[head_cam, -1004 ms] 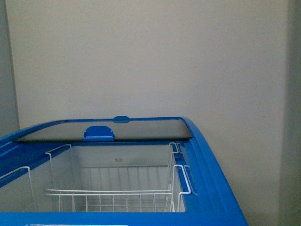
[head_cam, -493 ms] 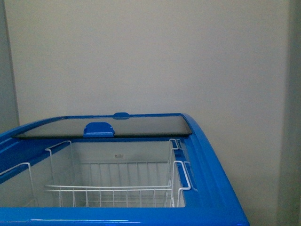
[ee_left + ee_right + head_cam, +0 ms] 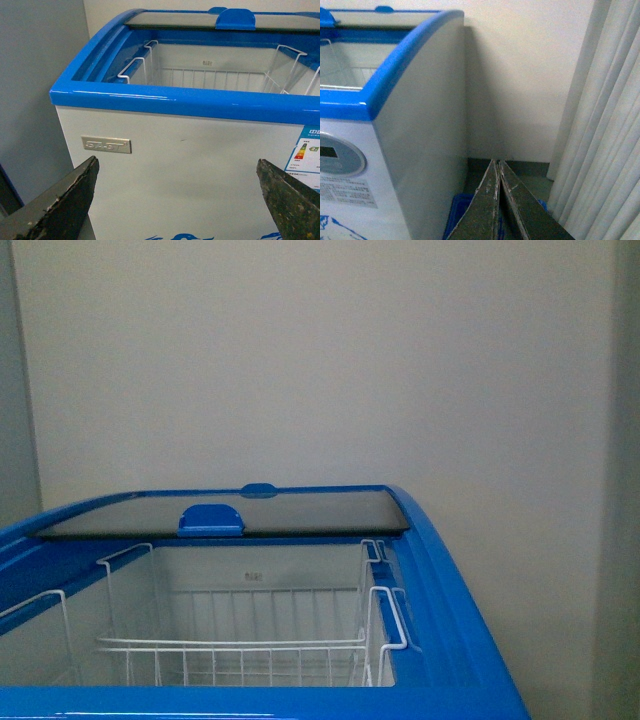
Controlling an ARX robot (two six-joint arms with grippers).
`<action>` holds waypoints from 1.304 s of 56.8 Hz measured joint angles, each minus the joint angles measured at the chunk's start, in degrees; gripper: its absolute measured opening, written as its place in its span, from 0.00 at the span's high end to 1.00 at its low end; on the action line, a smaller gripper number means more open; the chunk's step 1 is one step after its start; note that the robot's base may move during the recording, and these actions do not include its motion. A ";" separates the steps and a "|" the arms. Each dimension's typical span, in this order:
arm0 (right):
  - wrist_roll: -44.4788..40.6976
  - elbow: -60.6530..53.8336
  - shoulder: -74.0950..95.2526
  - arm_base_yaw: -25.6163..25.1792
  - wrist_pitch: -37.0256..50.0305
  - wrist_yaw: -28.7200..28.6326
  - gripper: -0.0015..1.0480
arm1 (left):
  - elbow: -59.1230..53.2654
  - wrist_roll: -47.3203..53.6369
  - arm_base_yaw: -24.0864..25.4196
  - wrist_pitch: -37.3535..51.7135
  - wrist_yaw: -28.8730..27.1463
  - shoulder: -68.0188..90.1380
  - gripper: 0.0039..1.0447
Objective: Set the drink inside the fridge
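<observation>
Blue glossy rim on the white fridge (image 3: 455, 590), open before us; we see no drink in any view.

Our left end effector (image 3: 177, 200) holds its worn dark fingers (image 3: 60, 205) wide apart before the smooth white front panel. Inside, a white wire basket (image 3: 240, 645) hangs under a glass lid (image 3: 300, 510) with a rounded blue handle (image 3: 211, 520). Our right end effector (image 3: 498, 200) has its scuffed fingers pressed together beside the fridge's curved side, near pleated curtains (image 3: 605, 125).
</observation>
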 joint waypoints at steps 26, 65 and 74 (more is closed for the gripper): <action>0.02 0.00 -1.33 0.00 -0.39 -0.02 0.64 | 0.00 0.00 0.00 0.00 0.02 0.00 0.08; 0.04 0.00 -1.33 0.00 -0.39 -0.02 0.07 | 0.00 0.00 0.00 0.00 0.02 0.00 0.08; 0.07 0.00 -1.33 0.00 -0.39 -0.02 0.07 | 0.00 0.00 0.00 0.00 0.02 0.00 0.08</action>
